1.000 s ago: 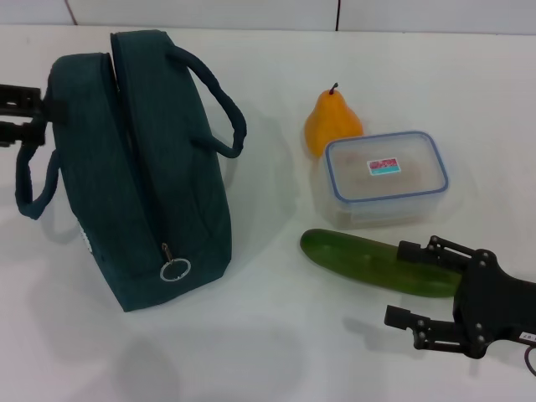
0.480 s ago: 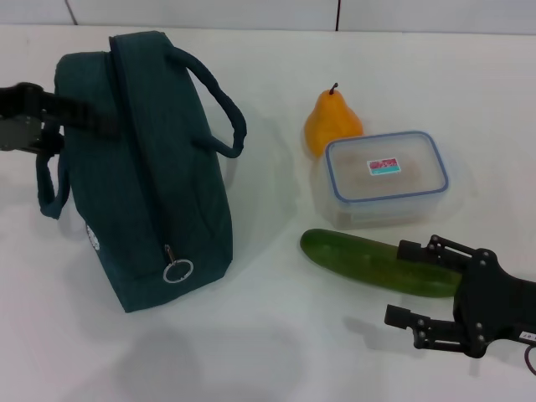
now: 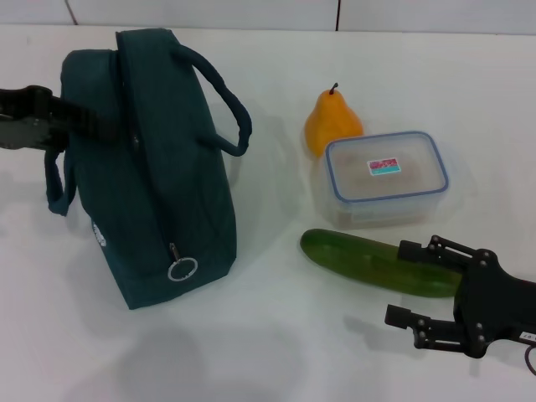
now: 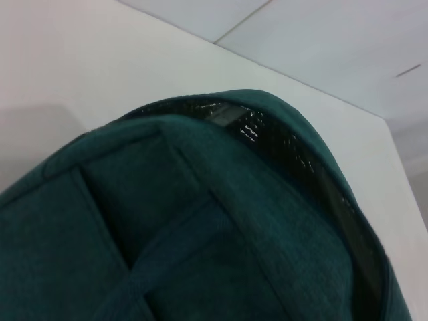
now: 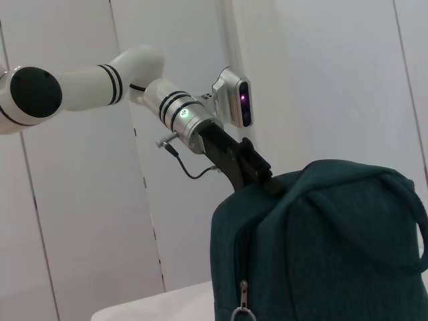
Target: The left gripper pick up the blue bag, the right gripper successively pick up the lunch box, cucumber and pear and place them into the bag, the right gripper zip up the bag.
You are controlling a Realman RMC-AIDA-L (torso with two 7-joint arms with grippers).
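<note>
Left gripper [image 3: 107, 127]: reaches in from the robot's left, its long black link sloping down over the table [image 3: 276, 335] and pressed against the upper side of the blue bag [image 3: 163, 201]. In the right wrist view the silver arm with its green light slopes down to the bag's top edge, where the claw [image 5: 267, 184] meets the fabric. Whether the fingers are clamped on the bag cannot be told.

Blue bag: stands upright at the left of the table, one loop handle [image 3: 219, 99] arching toward the right, the other [image 3: 55, 186] hanging on the left side. Zipper ring pull [image 3: 182, 269] hangs at the near end. The left wrist view shows the top seam slightly parted, silver foil lining [image 4: 287, 144] visible.

Right gripper [image 3: 410, 285]: low at the near right corner, fingers spread wide and empty, pointing left, one finger just beside the cucumber [image 3: 381, 263].

Cucumber: lies flat in front of the lunch box [image 3: 385, 177].

Lunch box: lid on, right of the bag.

Pear [image 3: 332, 122]: upright, touching the lunch box's far left corner.
</note>
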